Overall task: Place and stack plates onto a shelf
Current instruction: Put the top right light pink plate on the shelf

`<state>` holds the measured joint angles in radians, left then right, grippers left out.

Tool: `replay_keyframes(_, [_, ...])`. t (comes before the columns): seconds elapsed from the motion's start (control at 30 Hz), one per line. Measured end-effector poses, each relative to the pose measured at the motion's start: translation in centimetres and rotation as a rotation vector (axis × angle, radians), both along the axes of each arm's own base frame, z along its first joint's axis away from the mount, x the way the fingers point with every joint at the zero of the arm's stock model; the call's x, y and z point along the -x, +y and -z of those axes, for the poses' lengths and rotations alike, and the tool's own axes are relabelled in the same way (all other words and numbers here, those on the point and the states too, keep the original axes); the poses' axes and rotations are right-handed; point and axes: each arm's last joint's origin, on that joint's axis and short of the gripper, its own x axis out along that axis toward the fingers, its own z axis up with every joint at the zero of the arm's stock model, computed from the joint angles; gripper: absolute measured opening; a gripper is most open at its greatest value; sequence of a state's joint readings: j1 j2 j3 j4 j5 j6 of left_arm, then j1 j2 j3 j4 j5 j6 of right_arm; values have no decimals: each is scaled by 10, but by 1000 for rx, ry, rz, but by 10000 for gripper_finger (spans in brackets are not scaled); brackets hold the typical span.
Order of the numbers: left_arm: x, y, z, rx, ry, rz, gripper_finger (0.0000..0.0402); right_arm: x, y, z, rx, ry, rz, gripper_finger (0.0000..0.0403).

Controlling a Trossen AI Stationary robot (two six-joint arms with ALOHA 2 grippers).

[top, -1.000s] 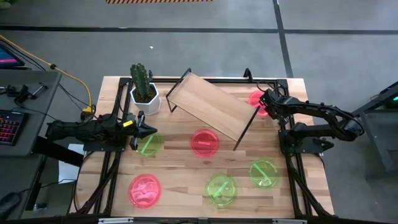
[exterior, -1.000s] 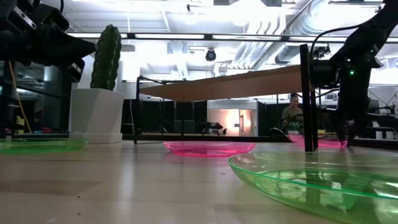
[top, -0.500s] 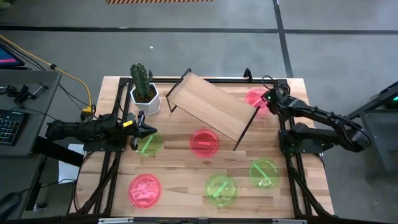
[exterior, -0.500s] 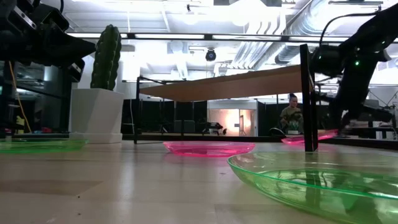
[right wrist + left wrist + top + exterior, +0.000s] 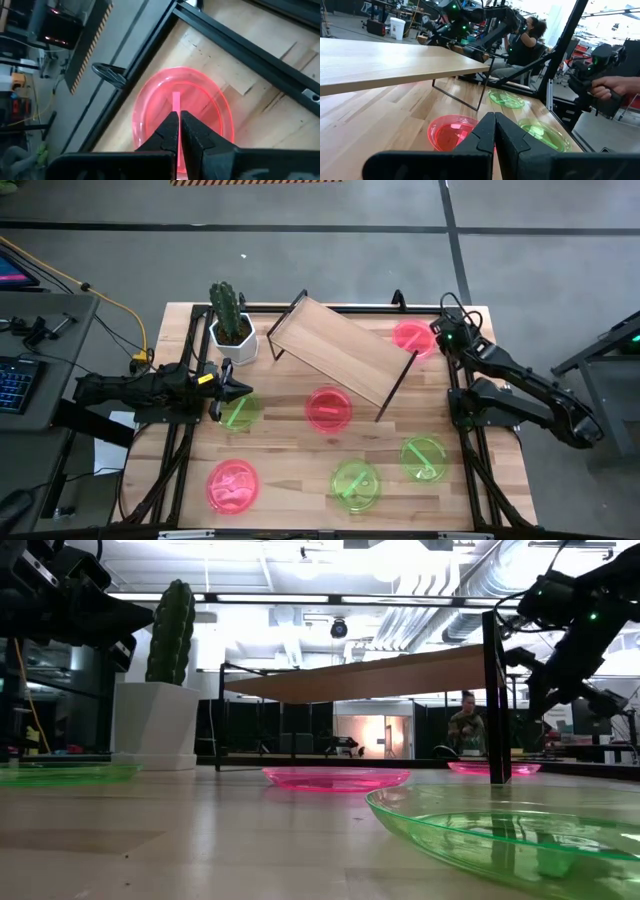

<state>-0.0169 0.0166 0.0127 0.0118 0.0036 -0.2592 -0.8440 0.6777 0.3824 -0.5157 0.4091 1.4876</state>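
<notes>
Near edge of the butcher-block table (image 5: 300, 480): one neon pink translucent plastic plate (image 5: 232, 485) toward the near-left corner, two neon green translucent plastic plates (image 5: 355, 485) and (image 5: 424, 458) toward the near-right, none moved in the last second. Mid-table: second pink plate (image 5: 328, 409) and third green plate (image 5: 240, 412), with the left gripper (image 5: 232, 389) parked just above that one, fingers pressed together on nothing, unchanged. The light wood shelf with black metal legs (image 5: 335, 350) sits skewed across the far half, bare. Far-right corner: third pink plate (image 5: 411, 337) lies flat on the table, and the right gripper (image 5: 440, 330) has backed off it and risen, fingers together, empty. So that pickup looks aborted or released; zero plates on the shelf, task essentially at start.
</notes>
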Motion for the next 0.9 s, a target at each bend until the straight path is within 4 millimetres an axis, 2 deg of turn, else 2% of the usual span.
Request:
replay_keyframes(0.2, [0,0,0,0,0,0,1,-1,2,7,-87,66,-94,0])
replay_keyframes(0.47, [0,0,0,0,0,0,1,-4,-1,21,-165,127,-101,12])
replay_keyframes(0.67, [0,0,0,0,0,0,1,-7,-5,37,-232,177,-99,85])
replay_keyframes(0.8, [0,0,0,0,0,0,1,-10,-10,42,-221,193,-58,140])
replay_keyframes(0.9, [0,0,0,0,1,0,1,-15,-16,46,-203,205,-42,166])
